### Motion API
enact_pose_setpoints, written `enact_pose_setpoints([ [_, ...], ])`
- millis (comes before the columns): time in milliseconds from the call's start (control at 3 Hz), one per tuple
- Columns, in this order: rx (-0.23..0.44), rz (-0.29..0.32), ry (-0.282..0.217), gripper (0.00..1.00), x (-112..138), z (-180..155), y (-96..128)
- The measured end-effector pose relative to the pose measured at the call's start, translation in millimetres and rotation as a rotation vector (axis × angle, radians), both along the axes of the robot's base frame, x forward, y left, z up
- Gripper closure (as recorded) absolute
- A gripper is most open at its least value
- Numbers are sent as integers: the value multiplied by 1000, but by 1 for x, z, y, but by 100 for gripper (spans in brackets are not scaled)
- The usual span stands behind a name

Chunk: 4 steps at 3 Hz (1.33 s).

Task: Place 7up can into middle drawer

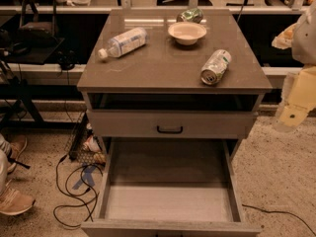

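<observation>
The 7up can (216,67), pale silver-white with green markings, lies on its side near the front right of the cabinet top (163,68), its metal end facing the front. The middle drawer (168,196) is pulled out below, a broad grey box with a bare flat floor. The cream and white gripper shows at the right edge, beside the cabinet and to the right of the can. The gripper is open.
A clear plastic bottle (123,42) lies on the top at the back left. A pale bowl (186,32) and a glossy green can (190,15) sit at the back. A closed drawer front with a black handle (170,129) sits above the open drawer. Cables (74,191) and a shoe (15,201) are on the floor at left.
</observation>
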State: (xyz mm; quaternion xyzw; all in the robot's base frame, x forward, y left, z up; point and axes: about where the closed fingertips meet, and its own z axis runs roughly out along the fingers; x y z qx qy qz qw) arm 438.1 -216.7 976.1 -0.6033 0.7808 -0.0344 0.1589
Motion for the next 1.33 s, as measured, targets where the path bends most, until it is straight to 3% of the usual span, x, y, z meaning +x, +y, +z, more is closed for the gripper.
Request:
enact_pose_setpoints([
  [333,0,0,0,0,0,0,0],
  [667,42,-56,-4,0,16,-2,-1],
  [1000,195,-235,25,0,85,-13,-4],
  [1333,335,-491,76,0,177,-32,-6],
])
